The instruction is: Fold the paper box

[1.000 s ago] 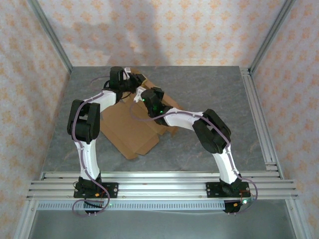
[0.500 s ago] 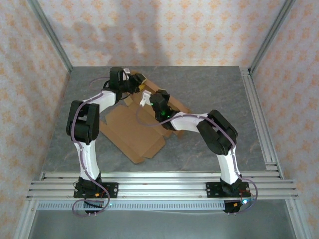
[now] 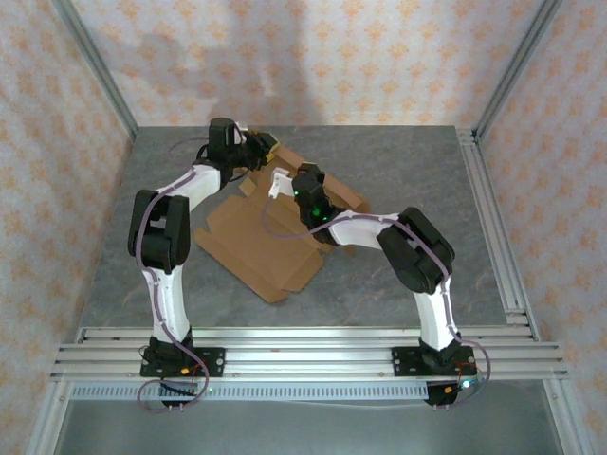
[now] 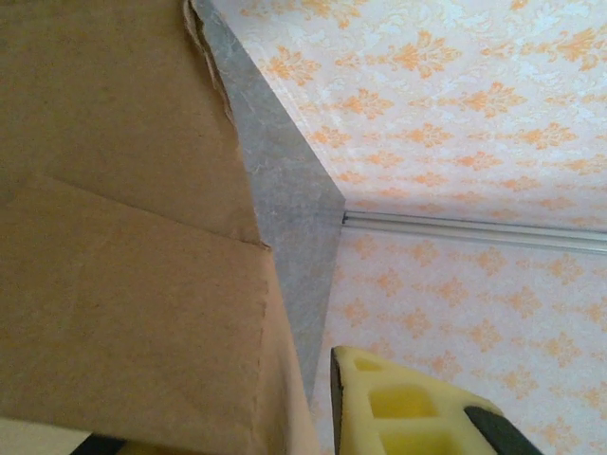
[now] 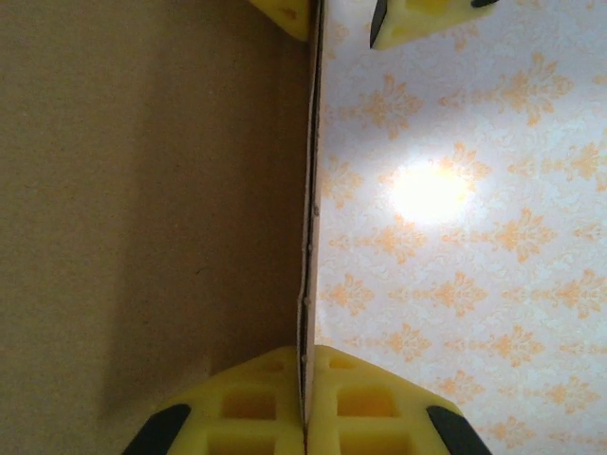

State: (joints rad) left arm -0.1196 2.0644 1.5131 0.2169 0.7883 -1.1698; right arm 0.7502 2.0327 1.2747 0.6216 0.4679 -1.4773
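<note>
The paper box [image 3: 251,242] is a flat brown die-cut sheet on the grey table, with its far edge lifted. My right gripper [image 3: 281,182] is shut on that raised edge. In the right wrist view its fingertips [image 5: 256,398] pinch the cardboard [image 5: 142,190] edge-on. My left gripper [image 3: 268,145] is at the sheet's far corner and stands open, one finger on each side of the flap. One yellow finger [image 4: 398,408] stays a little clear of the cardboard [image 4: 114,237]; the other is hidden behind it. The same gap shows beside the left finger [image 5: 417,19] in the right wrist view.
The grey table [image 3: 408,171] is enclosed by patterned orange-and-white walls [image 3: 332,66]. Aluminium rails run along the right side [image 3: 493,227] and the near edge [image 3: 303,351], where both arm bases are bolted. Bare table lies to the right of the sheet.
My right gripper has moved slightly to the right, and the cardboard sheet has slid slightly right with it. Its near corner now lies slightly further right on the table.
</note>
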